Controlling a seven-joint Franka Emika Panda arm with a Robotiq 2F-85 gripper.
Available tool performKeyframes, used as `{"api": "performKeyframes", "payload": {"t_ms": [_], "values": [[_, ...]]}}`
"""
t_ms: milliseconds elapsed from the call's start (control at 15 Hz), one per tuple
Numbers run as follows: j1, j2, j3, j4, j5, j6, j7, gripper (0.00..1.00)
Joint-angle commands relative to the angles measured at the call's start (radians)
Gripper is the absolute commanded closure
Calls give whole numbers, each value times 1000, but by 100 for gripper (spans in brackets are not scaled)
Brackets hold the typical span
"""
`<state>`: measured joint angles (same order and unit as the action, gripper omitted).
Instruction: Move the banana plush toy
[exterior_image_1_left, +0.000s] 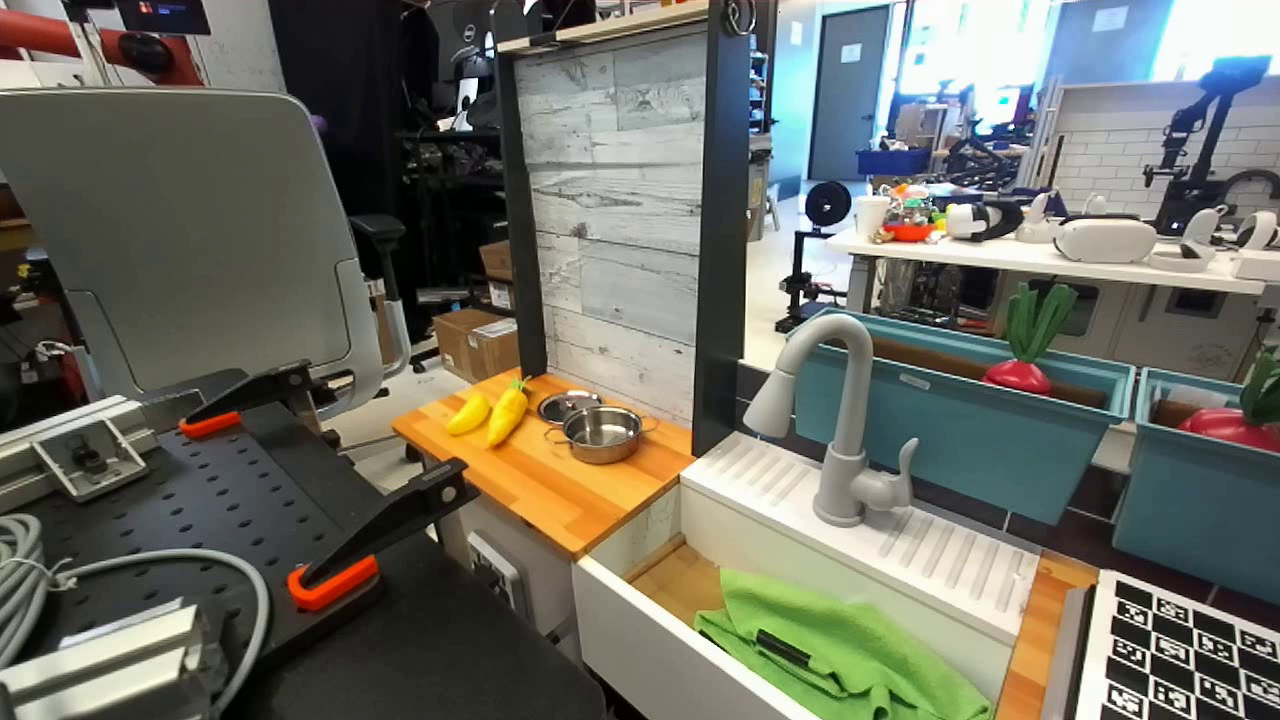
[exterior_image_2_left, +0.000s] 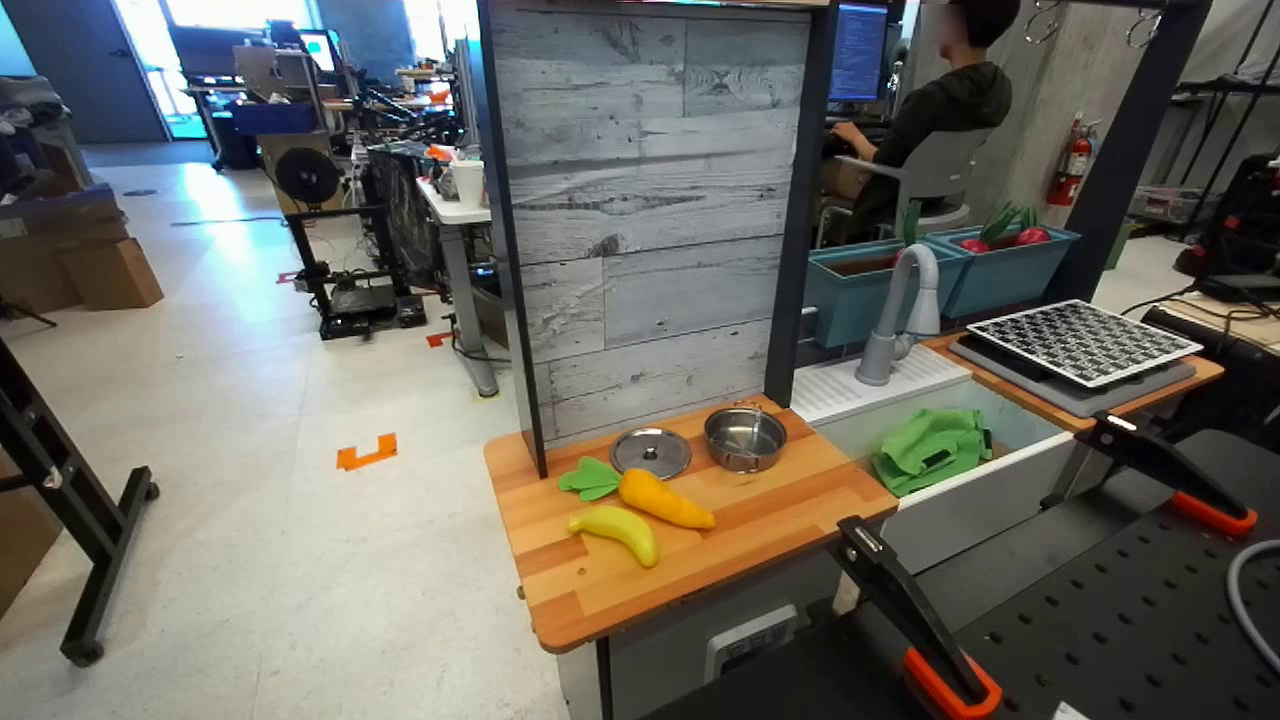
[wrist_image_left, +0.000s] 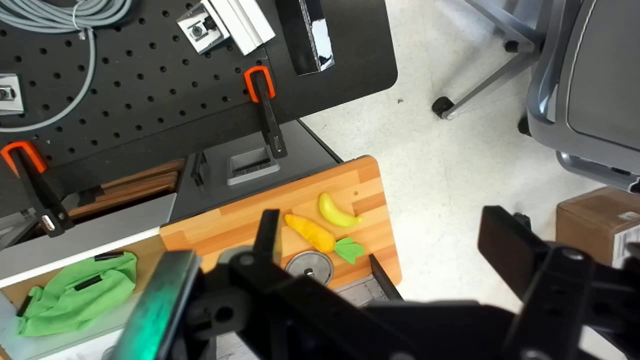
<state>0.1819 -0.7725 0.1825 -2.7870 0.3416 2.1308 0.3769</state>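
Banana plush toy | toy carrot between it and lid | bowl beside lid | hand spread wide, empty

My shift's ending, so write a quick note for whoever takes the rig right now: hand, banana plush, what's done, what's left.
The hand is open and holds nothing; only the wrist view shows it.
The banana plush toy lies on the wooden counter, beside the carrot toy without touching it.
Done: nothing these pictures confirm; no grasp yet.
Left: grasp the banana plush toy and move it. The task gives no destination, so check that first.
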Motion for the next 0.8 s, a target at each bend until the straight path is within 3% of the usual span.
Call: {"api": "performKeyframes", "payload": {"t_ms": [0,400,733], "values": [[-28,163,66,49,-6,95,44,0],[-47,407,117,126,-89,216,132,0],[-87,608,122,223,-246,290,256,0]]}}
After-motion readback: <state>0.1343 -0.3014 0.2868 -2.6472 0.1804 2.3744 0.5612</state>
